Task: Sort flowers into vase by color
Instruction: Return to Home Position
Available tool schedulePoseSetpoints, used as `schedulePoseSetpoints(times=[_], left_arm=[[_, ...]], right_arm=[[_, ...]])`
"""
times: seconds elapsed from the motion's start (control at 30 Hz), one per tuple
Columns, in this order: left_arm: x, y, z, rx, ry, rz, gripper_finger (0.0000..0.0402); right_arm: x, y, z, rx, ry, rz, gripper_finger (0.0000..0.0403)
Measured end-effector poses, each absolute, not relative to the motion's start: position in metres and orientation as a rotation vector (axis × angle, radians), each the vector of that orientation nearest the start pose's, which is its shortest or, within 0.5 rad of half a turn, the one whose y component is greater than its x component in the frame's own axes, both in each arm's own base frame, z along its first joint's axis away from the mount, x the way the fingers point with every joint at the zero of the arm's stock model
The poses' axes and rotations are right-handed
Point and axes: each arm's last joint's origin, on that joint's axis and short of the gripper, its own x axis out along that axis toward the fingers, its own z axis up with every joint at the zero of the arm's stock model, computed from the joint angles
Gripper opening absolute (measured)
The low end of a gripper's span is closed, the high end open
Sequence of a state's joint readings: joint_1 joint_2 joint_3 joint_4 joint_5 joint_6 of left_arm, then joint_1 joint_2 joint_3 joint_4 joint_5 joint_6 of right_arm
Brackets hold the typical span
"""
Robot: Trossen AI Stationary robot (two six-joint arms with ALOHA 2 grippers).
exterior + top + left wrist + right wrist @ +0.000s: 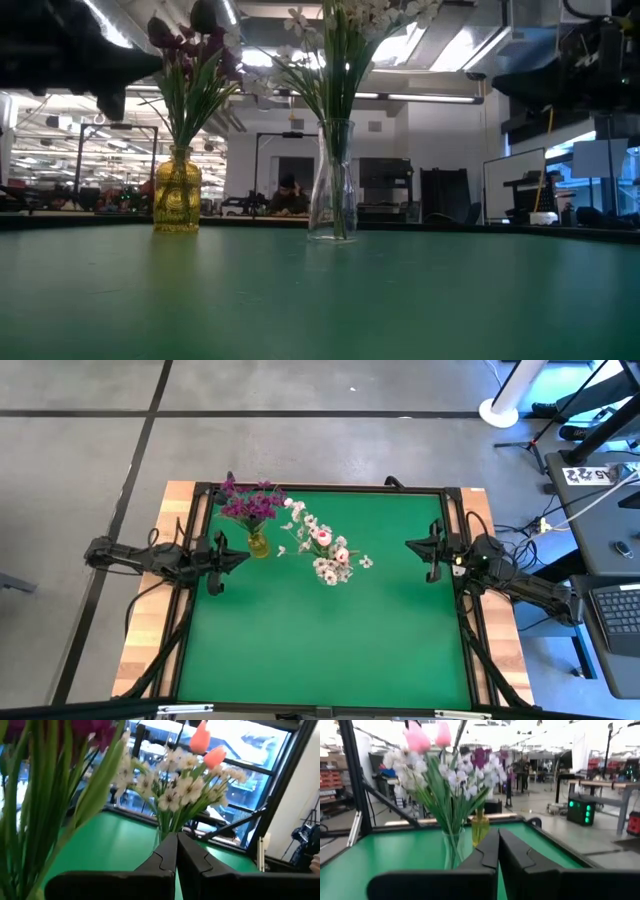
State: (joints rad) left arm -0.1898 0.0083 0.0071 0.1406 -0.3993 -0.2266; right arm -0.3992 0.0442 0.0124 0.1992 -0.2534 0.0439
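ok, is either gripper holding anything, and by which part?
Nothing is held. The left gripper and right gripper are both shut and empty, clear of the flowers.

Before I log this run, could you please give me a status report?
Left claw shut, empty, near yellow vase. Right claw shut, empty, far right. Purple flowers in yellow vase; white and pink flowers in clear vase. Nothing blocking.

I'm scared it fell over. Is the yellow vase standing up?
Standing up. In the low view the yellow vase sits flat on the green table, purple flowers rising from its neck.
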Motion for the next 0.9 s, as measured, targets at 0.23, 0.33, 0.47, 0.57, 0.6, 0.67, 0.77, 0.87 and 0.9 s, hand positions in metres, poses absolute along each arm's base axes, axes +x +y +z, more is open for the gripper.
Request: schedulePoseSetpoints(times=[0.23,0.33,0.47,0.57,0.6,0.67,0.77,0.87,0.9], left_arm=[[0.096,-0.007,0.171,-0.274,-0.087,0.191,0.0000],[0.096,-0.008,0.171,-0.266,-0.073,0.161,0.0000],[0.096,-0.009,0.170,-0.247,-0.068,0.148,0.0000],[0.096,-0.008,0.170,-0.242,-0.069,0.151,0.0000],[0.096,-0.008,0.170,-0.242,-0.069,0.153,0.0000],[0.096,-0.008,0.170,-0.241,-0.069,0.153,0.0000],[0.096,-0.008,0.170,-0.241,-0.069,0.154,0.0000],[0.096,-0.008,0.171,-0.241,-0.070,0.156,0.0000],[0.096,-0.008,0.171,-0.241,-0.070,0.156,0.0000]], right_arm=[[0.094,-0.032,0.172,0.002,-0.047,-0.149,0.0006],[0.094,-0.032,0.169,0.009,-0.024,-0.154,0.0007],[0.094,-0.032,0.169,0.011,-0.017,-0.155,0.0009],[0.095,-0.034,0.167,0.017,-0.004,-0.206,0.0009],[0.094,-0.035,0.167,0.019,0.000,-0.234,0.0009],[0.094,-0.036,0.166,0.021,0.010,-0.295,0.0009],[0.093,-0.038,0.165,0.023,0.019,-0.358,0.0009],[0.093,-0.038,0.164,0.023,0.020,-0.366,0.0009],[0.093,-0.038,0.164,0.024,0.020,-0.365,0.0010]])
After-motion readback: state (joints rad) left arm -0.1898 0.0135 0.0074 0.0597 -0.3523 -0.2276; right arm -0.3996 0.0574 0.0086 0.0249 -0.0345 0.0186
